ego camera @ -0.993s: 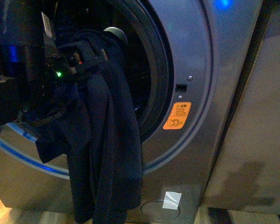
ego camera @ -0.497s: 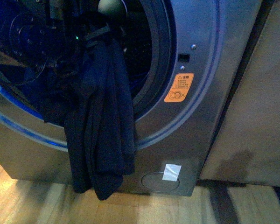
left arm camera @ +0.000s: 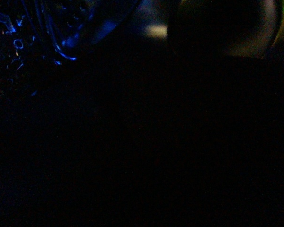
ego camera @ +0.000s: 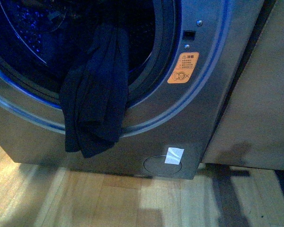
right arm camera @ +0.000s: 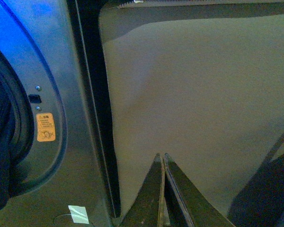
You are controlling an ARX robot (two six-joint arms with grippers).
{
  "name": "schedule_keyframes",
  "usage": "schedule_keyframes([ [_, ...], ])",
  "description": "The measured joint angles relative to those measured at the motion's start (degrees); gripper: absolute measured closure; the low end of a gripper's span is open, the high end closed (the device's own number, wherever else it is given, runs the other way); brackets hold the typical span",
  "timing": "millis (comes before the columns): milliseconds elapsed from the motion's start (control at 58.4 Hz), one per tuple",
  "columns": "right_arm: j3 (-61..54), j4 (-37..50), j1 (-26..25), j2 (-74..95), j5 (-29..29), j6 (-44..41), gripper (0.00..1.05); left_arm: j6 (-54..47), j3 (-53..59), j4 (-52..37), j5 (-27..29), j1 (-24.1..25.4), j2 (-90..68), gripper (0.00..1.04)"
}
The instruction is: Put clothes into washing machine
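Observation:
The clothes [ego camera: 97, 90], a dark navy garment, hang over the lower rim of the washing machine's [ego camera: 199, 118] porthole. Their upper part runs into the blue-lit drum and their hem dangles down the grey front panel. My left gripper does not show in the front view. The left wrist view is mostly dark, but it shows the blue-lit drum wall at top left. In the right wrist view my right gripper [right arm camera: 162, 158] is shut with nothing between its fingers. It sits in front of the beige panel, to the right of the machine. A strip of the clothes [right arm camera: 0, 142] shows at that view's edge.
A beige panel [ego camera: 260, 94] stands right of the machine, across a dark gap. An orange warning sticker [ego camera: 182, 67] sits beside the porthole. A round cover with a white label [ego camera: 174, 155] sits low on the front. Wooden floor [ego camera: 109, 198] lies below.
The left arm has gone up and out of the front view into the drum. The clothes went with it, and their hem has risen from near the floor to the lower front panel.

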State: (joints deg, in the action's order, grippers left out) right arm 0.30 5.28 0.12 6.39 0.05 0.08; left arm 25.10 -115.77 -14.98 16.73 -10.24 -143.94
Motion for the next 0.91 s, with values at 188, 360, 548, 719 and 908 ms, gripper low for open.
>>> schedule_keyframes([
  [188,0.0,-5.0,0.0,-6.1,-0.1,0.0,1.02,-0.4,-8.3,3.1,1.8,0.3,-3.5,0.98],
  [360,0.0,-5.2,0.0,-6.1,-0.1,0.0,1.02,-1.3,-14.3,5.4,3.9,0.6,-6.2,0.97],
  [548,0.0,-5.2,0.0,-6.1,-0.1,0.0,1.02,-1.4,-20.0,9.0,5.6,0.9,-9.4,0.98],
  [719,0.0,-5.2,0.0,-6.1,-0.1,0.0,1.02,-3.6,-26.3,16.3,7.9,0.9,-13.1,0.98],
  [908,0.0,-5.2,0.0,-6.1,-0.1,0.0,1.02,-6.5,-27.9,21.8,8.9,1.0,-14.9,0.75],
])
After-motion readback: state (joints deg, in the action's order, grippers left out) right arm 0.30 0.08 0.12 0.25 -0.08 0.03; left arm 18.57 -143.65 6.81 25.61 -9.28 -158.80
